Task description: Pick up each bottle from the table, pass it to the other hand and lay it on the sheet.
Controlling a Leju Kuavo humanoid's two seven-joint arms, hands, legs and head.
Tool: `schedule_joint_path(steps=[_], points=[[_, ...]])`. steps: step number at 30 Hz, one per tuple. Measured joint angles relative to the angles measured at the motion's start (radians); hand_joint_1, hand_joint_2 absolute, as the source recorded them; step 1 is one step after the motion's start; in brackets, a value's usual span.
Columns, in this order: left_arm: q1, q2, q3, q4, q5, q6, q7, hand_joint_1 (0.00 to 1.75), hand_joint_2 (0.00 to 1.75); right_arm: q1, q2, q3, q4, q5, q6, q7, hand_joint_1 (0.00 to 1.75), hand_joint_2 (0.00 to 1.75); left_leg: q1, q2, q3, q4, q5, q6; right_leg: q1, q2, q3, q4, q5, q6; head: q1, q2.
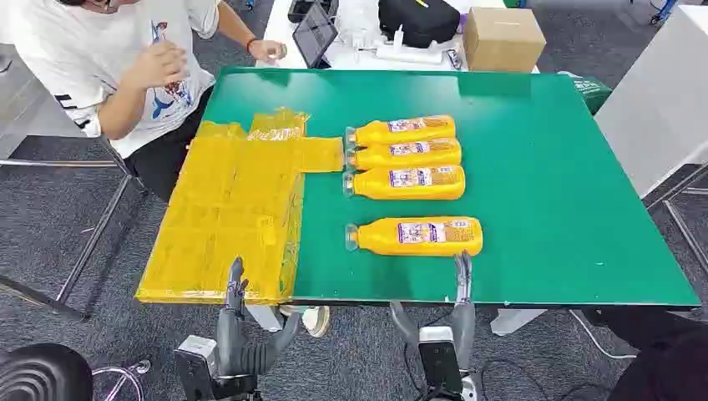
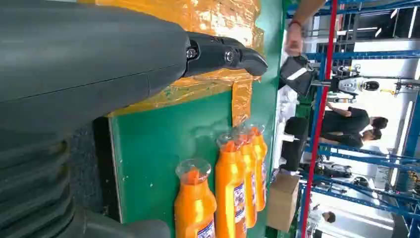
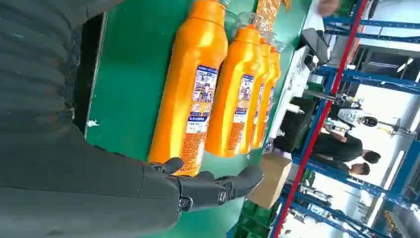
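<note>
Several orange bottles lie on their sides on the green table (image 1: 543, 167), clear caps toward the yellow sheet (image 1: 234, 209). The nearest bottle (image 1: 415, 236) (image 3: 190, 94) (image 2: 194, 203) lies apart from a row of three (image 1: 405, 157) farther back. My right hand (image 1: 447, 330) (image 3: 213, 186) is at the near table edge just below the nearest bottle, fingers extended, holding nothing. At the sheet's near edge my left hand (image 1: 238, 334) is open as well, its fingers (image 2: 223, 54) stretched out over the crinkled sheet (image 2: 218, 20).
A person (image 1: 125, 58) sits at the far left corner beside the sheet. A cardboard box (image 1: 503, 38), a tablet (image 1: 315, 33) and a black bag (image 1: 417, 18) stand behind the table. A white surface (image 1: 659, 100) borders the right side.
</note>
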Motion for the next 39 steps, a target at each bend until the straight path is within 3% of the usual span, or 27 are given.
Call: schedule_joint_path(steps=[3,7,10,12,18,22,27,30,35,39], points=[[-0.003,0.000,0.000,0.000,-0.021,0.006,-0.008,0.00,1.75,-0.004,-0.003,-0.003,0.000,0.038,-0.004,0.001,0.00,1.75,0.000,0.000,0.000,0.000,0.000,0.000,0.000,0.000,0.000,0.000,0.000,0.000,0.000,0.000],[-0.064,-0.001,0.016,0.001,-0.081,-0.006,-0.018,0.00,1.75,-0.078,-0.039,-0.018,-0.008,0.174,0.024,0.084,0.00,1.75,0.000,0.000,0.000,0.000,0.002,0.001,0.000,0.000,0.000,0.000,0.002,0.001,0.000,0.000],[-0.146,-0.005,0.044,0.021,-0.109,-0.034,-0.011,0.00,1.75,-0.200,-0.080,-0.052,0.008,0.216,0.097,0.179,0.00,1.75,-0.001,0.000,-0.001,0.000,0.006,0.002,-0.001,0.000,-0.001,0.000,0.006,0.001,0.000,0.000],[-0.188,-0.011,0.060,0.037,-0.115,-0.050,-0.005,0.00,1.75,-0.277,-0.096,-0.078,0.037,0.250,0.140,0.185,0.00,1.75,-0.001,0.000,-0.001,0.000,0.007,0.002,-0.001,0.000,-0.001,0.000,0.007,0.002,0.001,0.000],[-0.285,-0.028,0.090,0.132,-0.116,-0.093,0.002,0.00,1.75,-0.508,-0.151,-0.129,0.269,0.307,0.259,0.300,0.00,1.75,-0.001,0.000,-0.002,0.001,0.010,0.003,-0.001,0.000,0.000,0.000,0.009,0.004,0.000,0.000],[-0.304,-0.034,0.100,0.169,-0.122,-0.104,0.002,0.00,1.75,-0.595,-0.182,-0.129,0.405,0.325,0.286,0.338,0.00,1.75,-0.001,0.000,-0.003,0.001,0.010,0.003,-0.001,0.000,-0.001,0.000,0.009,0.004,0.000,0.000],[-0.323,-0.036,0.109,0.204,-0.126,-0.118,0.000,0.00,1.75,-0.670,-0.200,-0.128,0.520,0.352,0.343,0.387,0.00,1.75,-0.001,0.000,-0.005,0.001,0.010,0.003,-0.001,0.000,-0.002,0.000,0.009,0.005,0.000,0.000],[-0.330,-0.036,0.113,0.222,-0.129,-0.120,0.000,0.00,1.75,-0.710,-0.210,-0.115,0.587,0.359,0.459,0.418,0.00,1.75,-0.001,0.000,-0.005,0.001,0.010,0.003,-0.001,0.000,-0.003,0.000,0.009,0.005,0.000,0.000],[-0.344,-0.036,0.116,0.256,-0.133,-0.127,-0.002,0.00,1.75,-0.758,-0.224,-0.079,0.670,0.307,0.634,0.382,0.00,1.75,-0.001,-0.001,-0.006,0.001,0.010,0.003,-0.001,0.000,-0.003,0.000,0.009,0.005,0.000,0.000],[-0.351,-0.036,0.118,0.277,-0.135,-0.130,-0.004,0.00,1.75,-0.774,-0.235,-0.059,0.703,0.286,0.676,0.354,0.00,1.75,-0.001,-0.001,-0.006,0.001,0.010,0.003,-0.001,0.000,-0.003,0.000,0.009,0.005,0.000,0.000]])
